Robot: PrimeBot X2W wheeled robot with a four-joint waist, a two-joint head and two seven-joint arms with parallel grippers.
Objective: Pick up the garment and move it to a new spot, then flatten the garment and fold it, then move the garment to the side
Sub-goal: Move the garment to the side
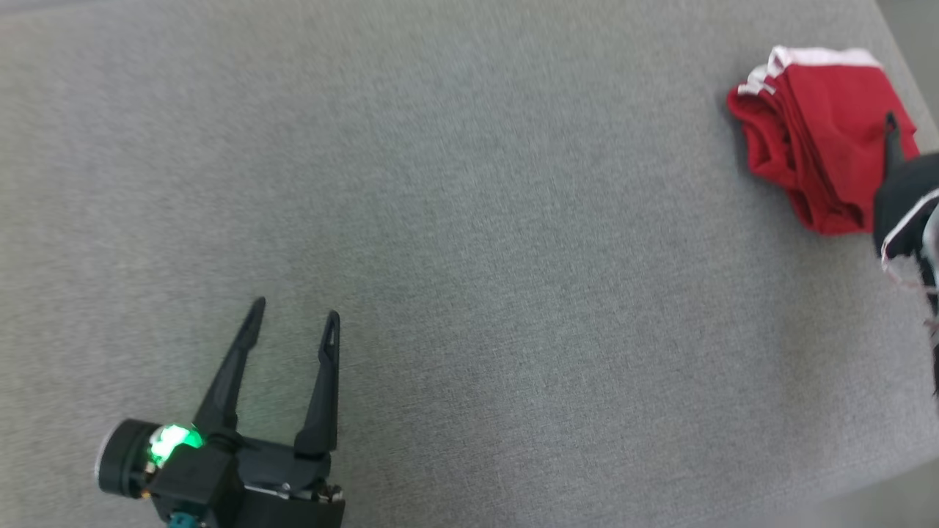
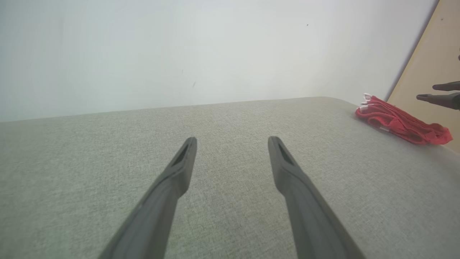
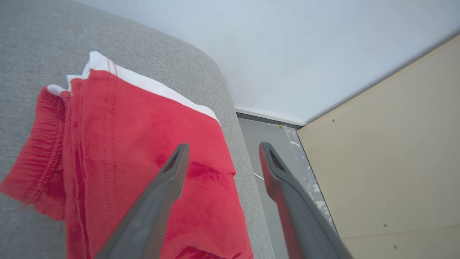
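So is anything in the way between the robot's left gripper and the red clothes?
No, nothing visible. Just bare grey surface lies between the left gripper and the red garment by the far right corner.

A grey fabric cushion (image 1: 455,220) spans the scene. A folded red garment (image 1: 821,139) with white trim lies at its far right corner, near the edge.
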